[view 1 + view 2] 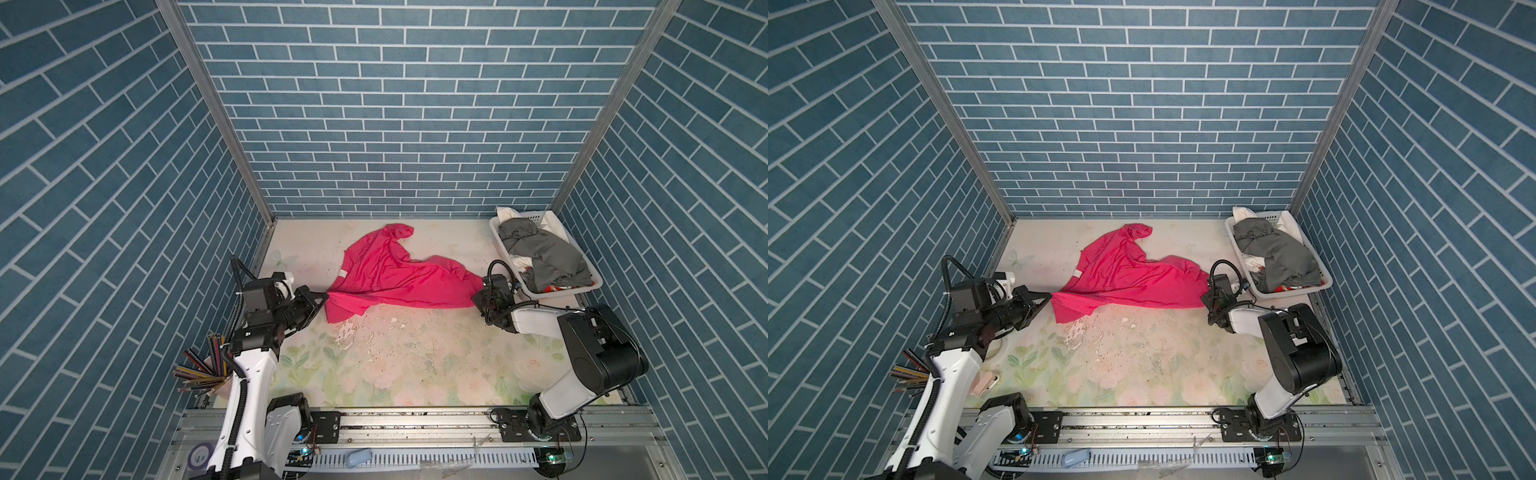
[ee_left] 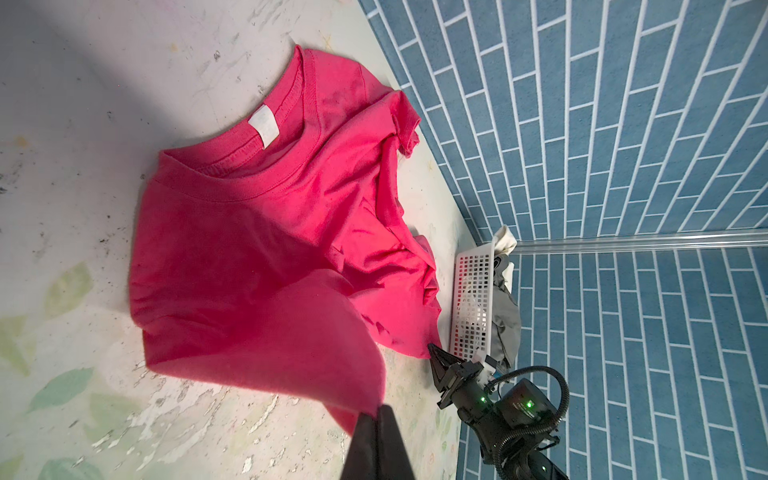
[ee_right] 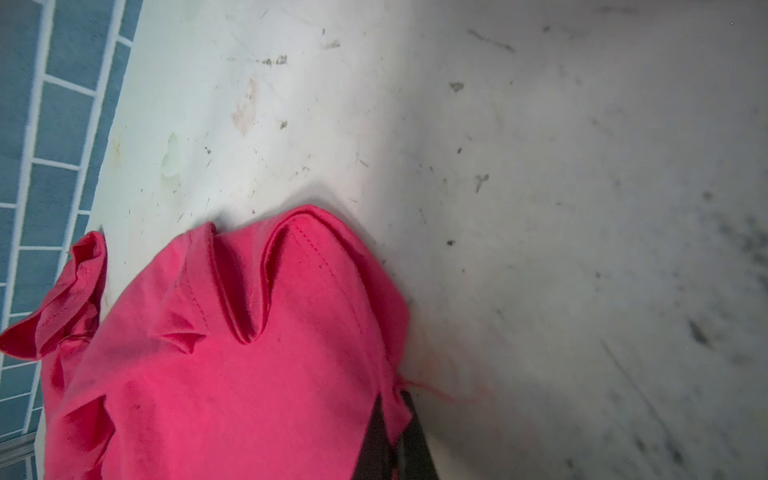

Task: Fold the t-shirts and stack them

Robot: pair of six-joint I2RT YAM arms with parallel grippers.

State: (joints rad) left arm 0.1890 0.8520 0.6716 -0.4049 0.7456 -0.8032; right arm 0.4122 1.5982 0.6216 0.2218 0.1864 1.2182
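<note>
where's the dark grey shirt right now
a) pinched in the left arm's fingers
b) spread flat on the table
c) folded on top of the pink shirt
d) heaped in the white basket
d: the dark grey shirt lies crumpled inside the white basket at the far right corner, and only the pink shirt is out on the table.

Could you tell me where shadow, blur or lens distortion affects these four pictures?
In both top views the wide lens splays the tiled walls outward, light even; in the left wrist view a shadow crosses the table and the left gripper near the lens is soft; in the right wrist view the table's marks smear into blur beside the pink t-shirt.
</note>
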